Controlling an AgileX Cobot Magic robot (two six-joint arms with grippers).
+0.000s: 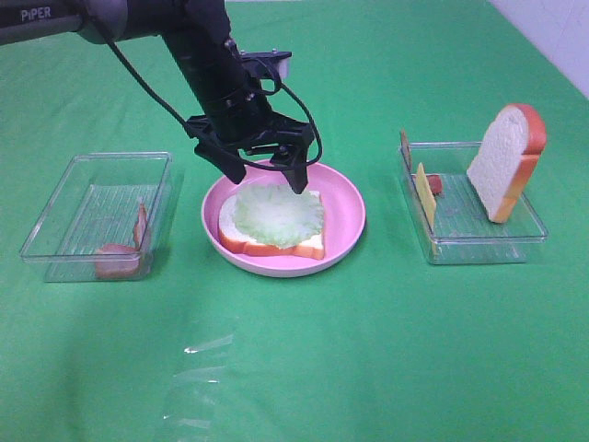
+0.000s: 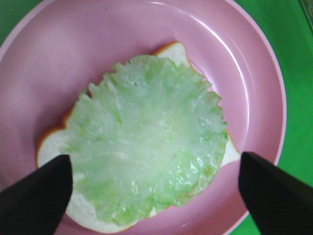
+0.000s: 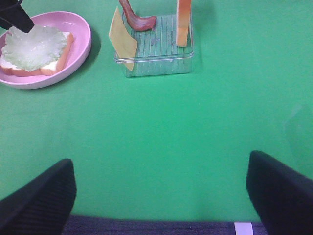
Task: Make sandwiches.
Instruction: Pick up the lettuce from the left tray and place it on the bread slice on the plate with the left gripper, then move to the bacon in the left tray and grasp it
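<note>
On the pink plate lies one white bread slice with an orange-brown crust, covered by a pale green lettuce leaf. My left gripper hovers just above the far edge of that leaf, open and holding nothing. In the left wrist view its fingers stand on either side of the lettuce, above the plate. My right gripper is open and empty over bare green cloth, well short of the plate. It does not show in the exterior high view.
A clear tray at the right holds an upright bread slice, a yellow cheese slice and a bacon strip. A clear tray at the left holds bacon strips. Something clear and shiny lies on the cloth near the front.
</note>
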